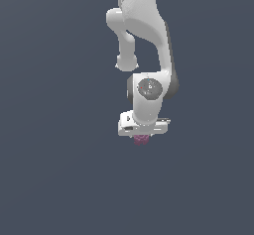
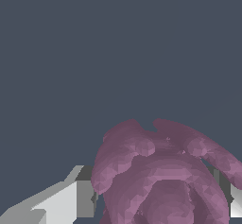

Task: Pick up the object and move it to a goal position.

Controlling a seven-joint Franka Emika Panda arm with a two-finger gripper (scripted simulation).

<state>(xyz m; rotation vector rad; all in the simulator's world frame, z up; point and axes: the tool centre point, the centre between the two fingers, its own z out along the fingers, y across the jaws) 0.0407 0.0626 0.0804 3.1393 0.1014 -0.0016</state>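
Below the white arm (image 1: 144, 35), in the exterior view, the end effector (image 1: 142, 139) hangs pointing straight down, with the object (image 1: 142, 139) showing as a small pink-magenta patch right under the white hand body. Only that lower bit of the object peeks out there; it is far narrower than the hand, and its outline is too small to read. Seen from the wrist view, the object (image 2: 163, 176) fills much of the frame as a lumpy, rounded magenta mass with bulging lobes, not a clean cube. One white finger (image 2: 71, 199) presses against one flank of it, with a dark pad between, and a sliver of the other finger (image 2: 235, 199) shows at the opposite flank, so the end effector is clamped on the object, its fingers kept apart only by the object's width. No long axis can be made out: the visible part looks about as wide as it is tall, and which way it points cannot be told. Around arm and object both views show only flat dark blue-grey, so whether the object touches a counter cannot be told.
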